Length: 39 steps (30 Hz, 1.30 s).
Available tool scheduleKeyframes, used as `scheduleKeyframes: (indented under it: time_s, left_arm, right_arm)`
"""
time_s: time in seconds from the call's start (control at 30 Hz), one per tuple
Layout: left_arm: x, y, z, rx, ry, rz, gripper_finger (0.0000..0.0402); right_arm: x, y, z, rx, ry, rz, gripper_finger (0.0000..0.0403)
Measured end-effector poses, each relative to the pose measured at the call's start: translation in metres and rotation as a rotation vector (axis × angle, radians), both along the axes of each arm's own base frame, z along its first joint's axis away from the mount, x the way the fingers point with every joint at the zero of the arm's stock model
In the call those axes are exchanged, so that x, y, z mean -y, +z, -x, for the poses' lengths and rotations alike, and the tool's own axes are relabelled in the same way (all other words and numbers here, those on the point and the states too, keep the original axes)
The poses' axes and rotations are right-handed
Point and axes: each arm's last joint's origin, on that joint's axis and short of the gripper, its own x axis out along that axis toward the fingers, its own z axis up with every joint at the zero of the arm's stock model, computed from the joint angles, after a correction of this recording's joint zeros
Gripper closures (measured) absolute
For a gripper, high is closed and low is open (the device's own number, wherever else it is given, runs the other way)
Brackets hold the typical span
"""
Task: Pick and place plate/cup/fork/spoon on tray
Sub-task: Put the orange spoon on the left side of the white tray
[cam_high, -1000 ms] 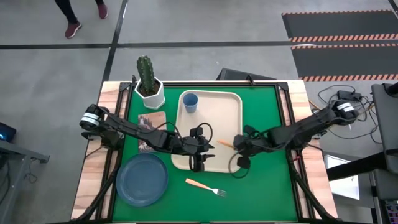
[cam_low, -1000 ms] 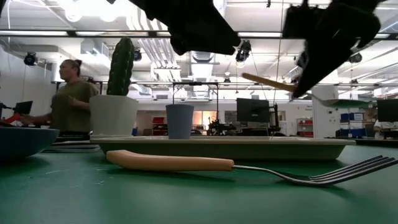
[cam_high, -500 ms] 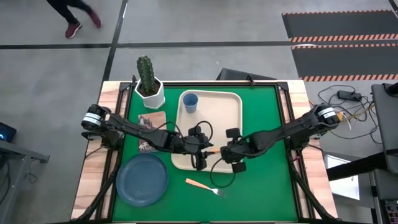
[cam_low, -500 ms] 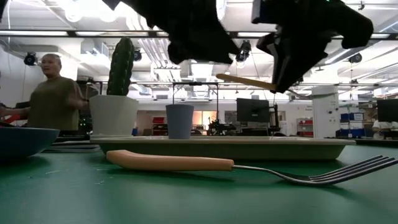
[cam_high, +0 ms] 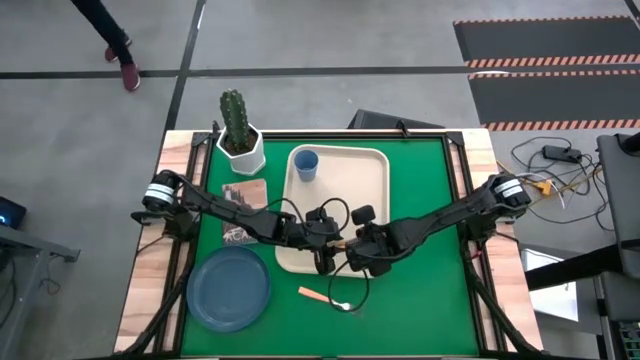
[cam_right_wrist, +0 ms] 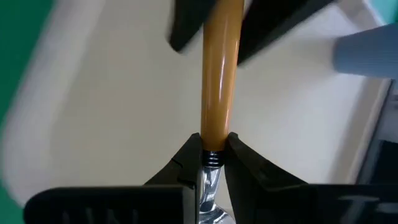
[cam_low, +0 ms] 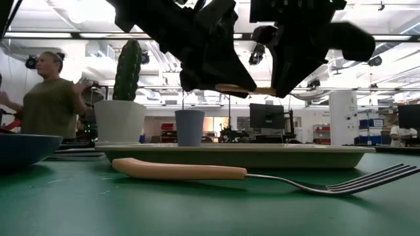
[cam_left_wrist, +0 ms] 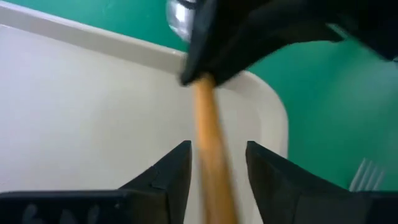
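The spoon (cam_right_wrist: 221, 93) is held in the air above the near edge of the tray (cam_high: 370, 170), clear of its floor in the low view. The right gripper (cam_right_wrist: 212, 163) is clamped on the spoon where the orange handle meets the metal neck, its fingers (cam_right_wrist: 245, 168) pressed to either side. The left gripper (cam_left_wrist: 214, 171) is placed at the free end of the handle, with its fingers (cam_left_wrist: 171, 174) spread on both sides of it; whether they touch the handle cannot be told. From above, both grippers are seen close together over the tray's near edge, the left arm reaching in from the table's left side and the right arm from its right side.

The cup (cam_high: 306, 164) stands upright in the tray's far left corner. The plate (cam_high: 229, 288) lies on the green table (cam_high: 420, 300) at the near left corner, outside the tray. The fork (cam_low: 249, 174) lies flat on the table just in front of the tray's near edge. A cactus in a white pot (cam_high: 240, 135) stands at the table's far left corner. A person (cam_low: 51, 98) is seen in the room beyond.
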Motion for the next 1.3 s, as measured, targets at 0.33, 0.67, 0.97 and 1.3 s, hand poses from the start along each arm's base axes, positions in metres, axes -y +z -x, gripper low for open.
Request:
scheduleKeyframes:
  time_s: [0.33,0.67,0.97,1.3]
  left_arm:
    - [-0.001,-0.003,0.001,-0.015,0.034,0.032,0.0386]
    - [-0.004,-0.002,0.002,0.014,0.134,-0.035,0.0387]
    - [-0.013,0.004,0.003,0.087,0.416,-0.157,0.0388]
    - [0.002,0.047,-0.004,0.372,0.364,-0.394,0.0388]
  right_arm:
    - [-0.001,-0.002,-0.004,-0.026,0.049,0.057,0.0365]
    - [0.004,0.018,0.004,0.076,-0.040,0.101,0.0308]
    - [0.014,0.071,0.031,0.325,-0.204,0.066,0.0275]
    - [0.005,0.088,0.101,0.791,-0.267,-0.086,0.0299]
